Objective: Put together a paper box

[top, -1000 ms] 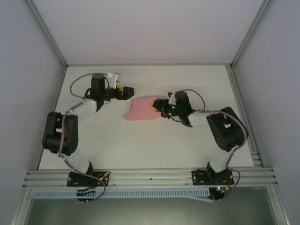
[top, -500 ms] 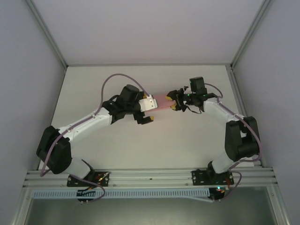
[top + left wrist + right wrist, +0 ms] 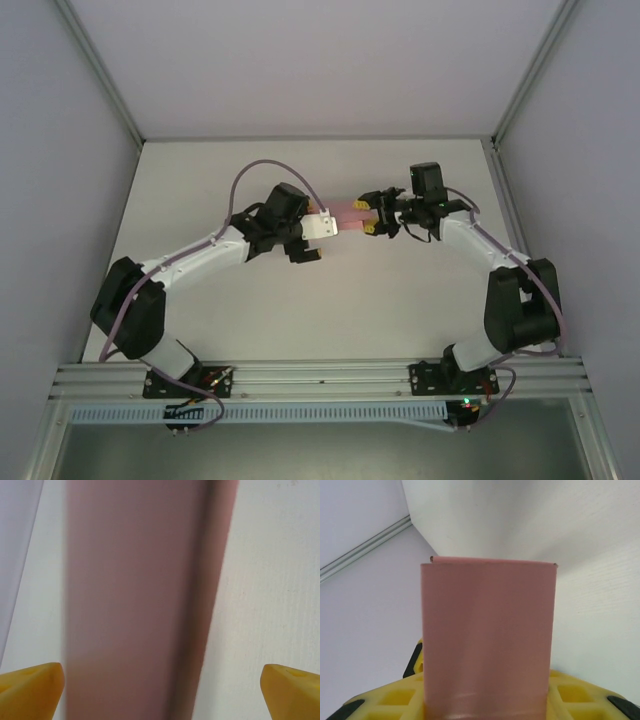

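Left arm pose: stretched from its base toward 1 o'clock, forearm well above the surface (image 3: 250, 310), wrist turned so the tool faces 3 o'clock.
Left tool (image 3: 318, 232): jaws wide apart, holding nothing. In the wrist view (image 3: 161, 690) the two yellow fingertips (image 3: 30, 690) sit at the far lower corners of the frame.
Right arm pose: upper link upright at the 3 o'clock edge of the surface, forearm running toward 10 o'clock, wrist pointing to 9 o'clock.
Right tool (image 3: 366, 215): jaws partly closed and clamped on the paper box (image 3: 350, 212). In the wrist view (image 3: 487, 700) the yellow fingers (image 3: 395, 700) sit on either side of its near end.
Paper box, place: about 1 o'clock from the centre of the surface, between the two tools, with the left tool at its 9 o'clock and the right tool at its 3 o'clock.
Paper box, right wrist view: pink flat panel (image 3: 487, 630) standing out from the grip, far edge free.
Paper box, left wrist view: blurred pink strip (image 3: 135, 600) running between the open fingertips, nearer the left one. Contact with that tip cannot be told.
Box against surface: it is held clear.
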Motion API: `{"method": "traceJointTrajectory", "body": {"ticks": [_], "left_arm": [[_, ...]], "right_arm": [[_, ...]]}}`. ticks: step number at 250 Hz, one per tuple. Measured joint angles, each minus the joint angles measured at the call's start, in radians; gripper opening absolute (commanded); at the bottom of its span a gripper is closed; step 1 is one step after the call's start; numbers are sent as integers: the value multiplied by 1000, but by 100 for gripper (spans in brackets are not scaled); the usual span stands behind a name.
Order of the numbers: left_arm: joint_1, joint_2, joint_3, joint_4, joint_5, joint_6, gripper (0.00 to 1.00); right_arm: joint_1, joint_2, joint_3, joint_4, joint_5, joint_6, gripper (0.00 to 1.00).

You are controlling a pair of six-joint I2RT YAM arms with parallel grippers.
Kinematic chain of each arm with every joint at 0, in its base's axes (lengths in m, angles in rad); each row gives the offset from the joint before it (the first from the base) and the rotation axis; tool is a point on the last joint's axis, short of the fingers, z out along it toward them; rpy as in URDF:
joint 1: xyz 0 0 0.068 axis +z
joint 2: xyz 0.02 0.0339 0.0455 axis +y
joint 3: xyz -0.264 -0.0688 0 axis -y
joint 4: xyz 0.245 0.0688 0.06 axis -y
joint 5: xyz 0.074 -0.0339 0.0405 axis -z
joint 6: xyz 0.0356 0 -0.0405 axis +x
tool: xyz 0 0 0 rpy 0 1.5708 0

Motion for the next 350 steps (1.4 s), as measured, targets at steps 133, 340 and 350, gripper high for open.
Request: {"method": "traceJointTrajectory", "body": {"ticks": [133,340,350], "left_arm": [[0,7,13,26,-26,66,35],[129,277,346,-618,90,156,35],[129,285,356,-644,98,158,35]], "right_arm": [[13,-3,-35,16,-20,34,61],[25,-322,-176,95,252,-1136,89],[70,-291,-144,56,265,-1202,86]]}}
